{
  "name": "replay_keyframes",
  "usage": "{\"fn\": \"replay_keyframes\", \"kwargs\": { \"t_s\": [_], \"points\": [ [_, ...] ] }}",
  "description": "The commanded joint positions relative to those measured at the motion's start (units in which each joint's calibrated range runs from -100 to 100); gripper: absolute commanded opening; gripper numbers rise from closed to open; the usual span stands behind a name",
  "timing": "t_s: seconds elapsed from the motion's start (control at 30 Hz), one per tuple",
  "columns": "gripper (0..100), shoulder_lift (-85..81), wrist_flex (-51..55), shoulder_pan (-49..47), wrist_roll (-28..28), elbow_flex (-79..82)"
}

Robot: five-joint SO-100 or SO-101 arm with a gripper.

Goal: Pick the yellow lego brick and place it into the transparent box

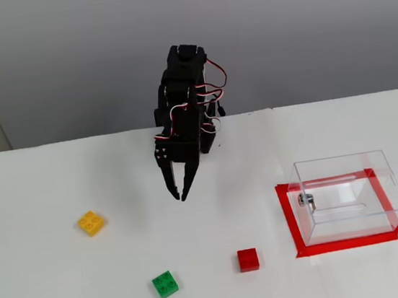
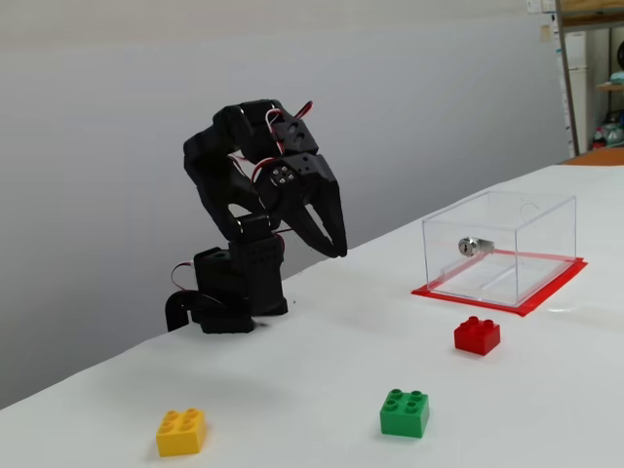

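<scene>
The yellow lego brick (image 1: pixel 91 222) (image 2: pixel 181 432) lies alone on the white table, at the left in both fixed views. The transparent box (image 1: pixel 347 174) (image 2: pixel 499 226) stands at the right with nothing inside, a small metal fitting on one wall. My black gripper (image 1: pixel 180 196) (image 2: pixel 333 253) hangs in the air in front of the arm's base, pointing down. Its fingers are closed and hold nothing. It is well to the right of the yellow brick and well to the left of the box.
A green brick (image 1: pixel 165 284) (image 2: pixel 405 412) and a red brick (image 1: pixel 248 259) (image 2: pixel 477 334) lie near the front of the table. Red tape (image 1: pixel 287 218) (image 2: pixel 552 288) frames the box's footprint. The arm's base (image 2: pixel 229 292) stands at the table's back edge by a grey wall.
</scene>
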Motion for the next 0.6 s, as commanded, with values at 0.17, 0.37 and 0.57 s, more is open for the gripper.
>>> {"fn": "replay_keyframes", "kwargs": {
  "t_s": [0.17,0.37,0.57],
  "points": [
    [2,9.41,0.16,8.39,-0.18,-14.1],
    [2,13.56,0.33,13.12,-0.18,-18.71],
    [2,17.89,4.94,19.7,-0.18,-23.59]
  ]
}}
